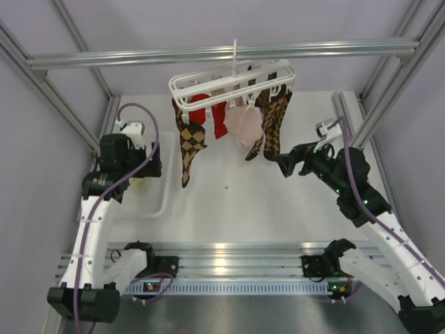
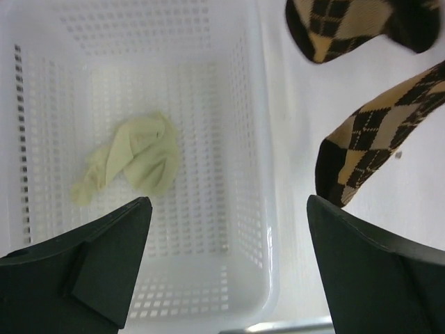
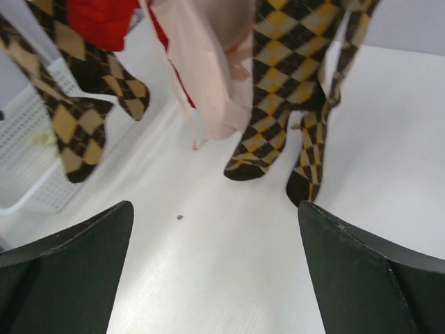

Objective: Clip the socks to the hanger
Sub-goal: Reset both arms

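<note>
Nearest the camera, both arms rise from their bases at the near edge of the smooth white table (image 1: 236, 209). The left arm folds up and points its wrist downward; the left gripper (image 2: 226, 209) hangs over a white perforated plastic basket (image 2: 257, 139), its dark, wedge-shaped fingers spread wide with nothing between them. One crumpled pale green cloth (image 2: 132, 160) lies on the basket floor. The right arm stretches forward and to the left, and the right gripper (image 3: 214, 209) is well above the table, likewise spread wide and holding nothing, aimed at the hanging fabrics and near them without touching.

Beyond the grippers hang the socks (image 1: 191, 142), soft, long and limp, patterned in dark brown and tan-yellow diamonds. Two dangle at the left end of the hanger (image 1: 229, 80) and two at the right end, toes well above the table. Between these pairs hang a plain red sock (image 1: 208, 111) and a pale pink sock (image 1: 245, 125). The hanger is a white plastic rectangular open frame with small clips beneath it, slightly tilted. Farthest back, its hook sits over a ribbed aluminium rail (image 1: 334, 47) spanning the cell.
</note>
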